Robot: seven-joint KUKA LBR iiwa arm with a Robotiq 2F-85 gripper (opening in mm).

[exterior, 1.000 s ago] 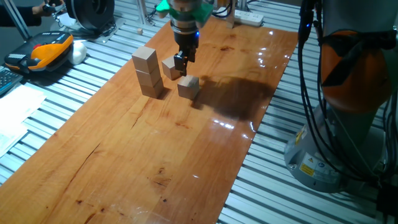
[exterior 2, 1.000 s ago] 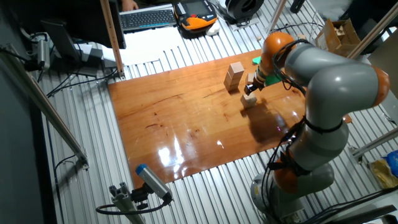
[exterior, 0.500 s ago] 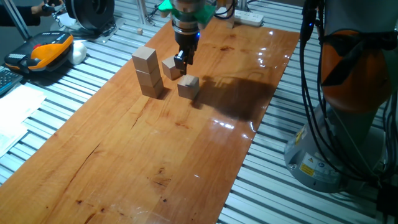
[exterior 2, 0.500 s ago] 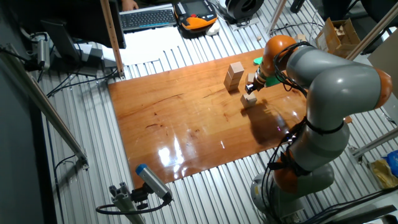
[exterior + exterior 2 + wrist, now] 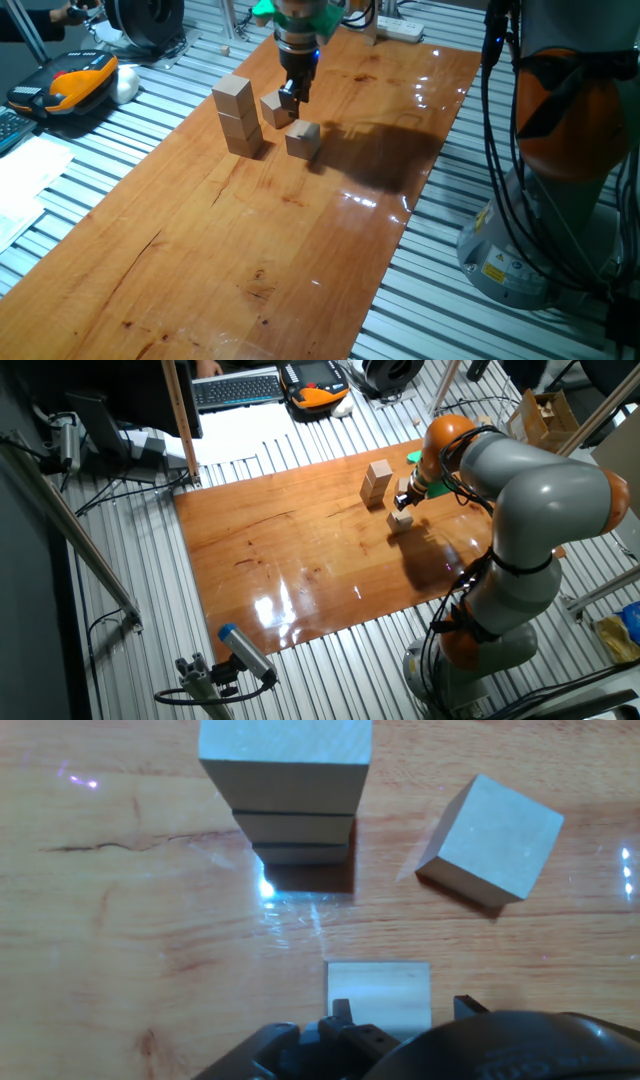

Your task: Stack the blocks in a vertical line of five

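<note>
Gripper (image 5: 291, 97) above a loose block (image 5: 273, 108), grip state unclear, three-block stack (image 5: 236, 115) just left, another block (image 5: 302, 139) near, bare tabletop (image 5: 250, 250) toward the camera

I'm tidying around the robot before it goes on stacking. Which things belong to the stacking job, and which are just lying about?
Belongs to the job:
stack of three blocks
loose block near the gripper
loose block nearer the table middle
gripper

Just lying about:
white power strip
orange-and-black handheld unit
keyboard
papers
</note>
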